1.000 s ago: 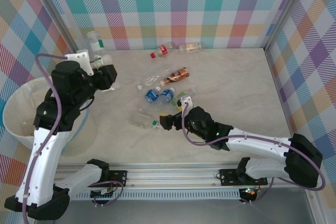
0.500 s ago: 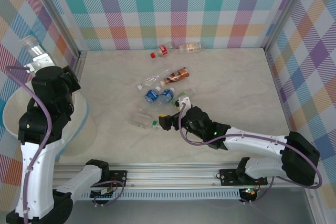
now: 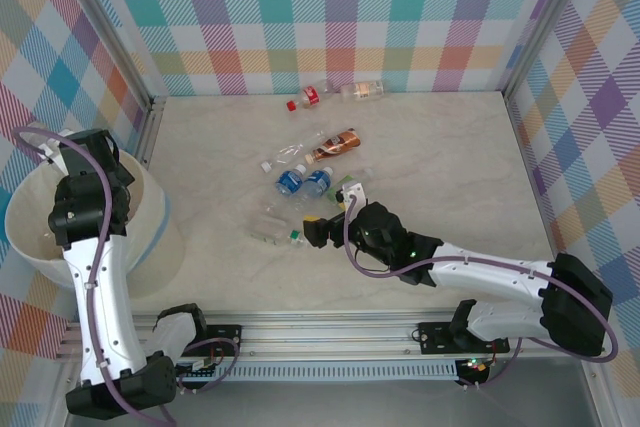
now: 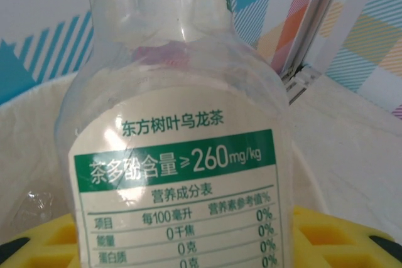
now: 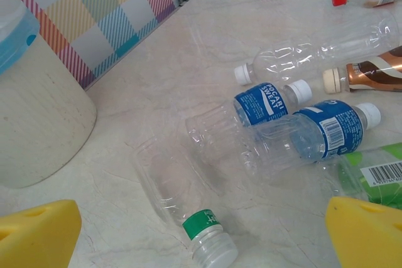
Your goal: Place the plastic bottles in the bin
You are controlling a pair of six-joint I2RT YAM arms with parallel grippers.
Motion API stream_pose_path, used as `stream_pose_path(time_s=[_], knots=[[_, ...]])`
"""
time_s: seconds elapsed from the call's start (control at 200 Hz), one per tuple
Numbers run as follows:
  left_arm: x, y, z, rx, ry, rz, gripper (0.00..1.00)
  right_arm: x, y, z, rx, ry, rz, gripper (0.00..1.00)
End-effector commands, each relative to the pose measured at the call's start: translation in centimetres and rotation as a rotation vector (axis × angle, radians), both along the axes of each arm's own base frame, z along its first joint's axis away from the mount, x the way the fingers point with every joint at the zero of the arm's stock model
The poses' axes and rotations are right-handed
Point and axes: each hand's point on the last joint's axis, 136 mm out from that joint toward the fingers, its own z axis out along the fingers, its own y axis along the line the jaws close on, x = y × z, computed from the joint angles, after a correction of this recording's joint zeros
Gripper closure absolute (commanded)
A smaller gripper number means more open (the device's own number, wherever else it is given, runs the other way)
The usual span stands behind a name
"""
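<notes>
The left gripper (image 4: 188,246) hangs over the cream-white bin (image 3: 30,247) at the table's left edge. Its two yellow pads (image 4: 342,236) are closed partway on one clear green-and-cream-labelled bottle (image 4: 179,149), whose neck points away from the pads with the bin's rim curving behind it. Across the pale marbled table (image 3: 450,167), the right gripper (image 3: 316,231) hovers well up with its jaws spread fully wide and nothing between them, facing a loose cluster of bottles.

Eight bottles lie on their sides on the table. A clear bottle with a whitish cap and a green neck band lies nearest the right gripper. Just beyond it, side by side, are a blue-labelled Pocari Sweat bottle (image 5: 270,101) and a second blue-labelled bottle (image 5: 326,130), with one bright-green-labelled bottle (image 5: 377,177) to their right. Past those lie one clear white-capped bottle (image 5: 295,61) and one brown bottle (image 5: 374,73) beside it. Well apart, near the plaid back wall (image 3: 400,17), lie one red-capped bottle (image 3: 310,98) and one more clear bottle (image 3: 362,90).

Something crumpled and clear shows low inside the bin, too blurred to name.
</notes>
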Motion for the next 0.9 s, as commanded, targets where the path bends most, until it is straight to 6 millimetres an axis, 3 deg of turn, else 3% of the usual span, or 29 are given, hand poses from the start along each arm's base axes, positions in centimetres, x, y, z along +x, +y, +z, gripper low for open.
stream_pose_path(time_s=[0.0,0.09,0.225,0.435,0.895], knots=[[-0.3,0.2,-0.6,-0.048,-0.031,0.019,0.50,-0.2,-0.1,1.0,0.017,-0.022,0.000,0.00],[-0.2,-0.2,-0.5,-0.063,-0.042,-0.006,0.22,-0.1,-0.1,0.9,0.013,-0.023,-0.004,0.00],[-0.3,-1.0,1.1,-0.070,-0.104,-0.049,0.00,0.4,-0.6,0.9,0.017,-0.020,-0.049,0.00],[0.2,-4.7,2.8,-0.163,-0.197,-0.236,0.00,1.9,-3.2,-0.4,0.044,0.040,-0.232,0.00],[3.4,-15.3,5.4,-0.543,-0.457,-0.767,0.00,3.3,-8.0,-5.8,0.019,0.297,-0.542,0.00]])
